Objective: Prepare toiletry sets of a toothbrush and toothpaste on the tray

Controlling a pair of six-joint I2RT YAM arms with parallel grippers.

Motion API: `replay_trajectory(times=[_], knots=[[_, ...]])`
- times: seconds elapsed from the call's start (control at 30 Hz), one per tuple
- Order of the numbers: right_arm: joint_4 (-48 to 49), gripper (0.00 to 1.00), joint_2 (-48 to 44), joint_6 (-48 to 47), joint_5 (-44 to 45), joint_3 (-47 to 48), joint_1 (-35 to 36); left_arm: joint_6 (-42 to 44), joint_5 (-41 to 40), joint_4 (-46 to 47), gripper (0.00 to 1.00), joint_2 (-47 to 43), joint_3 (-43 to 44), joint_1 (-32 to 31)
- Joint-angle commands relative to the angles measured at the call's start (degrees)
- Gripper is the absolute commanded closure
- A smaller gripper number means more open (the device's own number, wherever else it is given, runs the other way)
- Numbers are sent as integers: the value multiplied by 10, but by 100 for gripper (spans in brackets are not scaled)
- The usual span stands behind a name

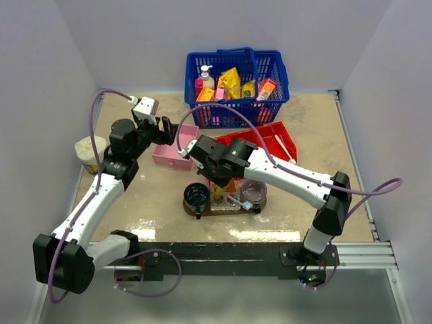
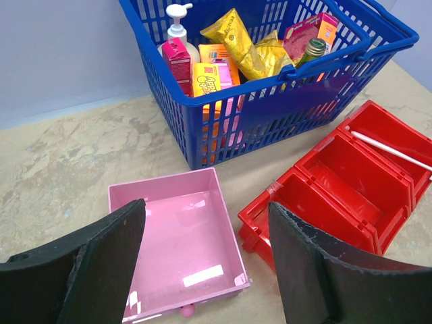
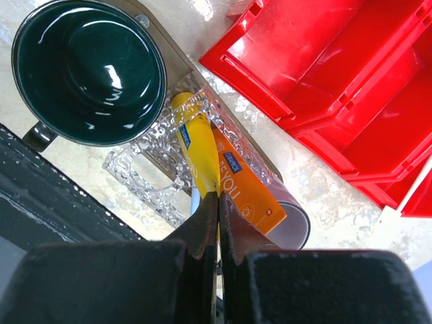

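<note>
My right gripper (image 3: 219, 202) is shut on the flat end of a yellow toothpaste tube (image 3: 196, 145), whose cap end points down into a clear glass mug (image 3: 152, 158) on the brown tray (image 3: 177, 61). An orange toothpaste tube (image 3: 246, 189) leans right beside it, against my right finger. From above, this gripper (image 1: 226, 182) hangs over the tray (image 1: 209, 210). A white toothbrush (image 2: 391, 150) lies in the red bin (image 2: 351, 182). My left gripper (image 2: 206, 209) is open and holds nothing, above the pink box (image 2: 175, 236).
On the tray, a dark green cup (image 3: 88, 67) stands left of the mug and a greyish cup (image 3: 297, 223) right of it. The blue basket (image 1: 236, 84) of goods stands at the back. A pale round thing (image 1: 88, 152) sits at the left edge.
</note>
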Motion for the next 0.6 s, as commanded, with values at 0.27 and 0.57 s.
replay_trajectory(times=[0.27,0.57], knots=[[-18,100,15,4,43,40,21,-3,8,18,23,-12,4,-4],[-17,100,24,4,45,38,28,-3,8,18,23,-12,4,-4]])
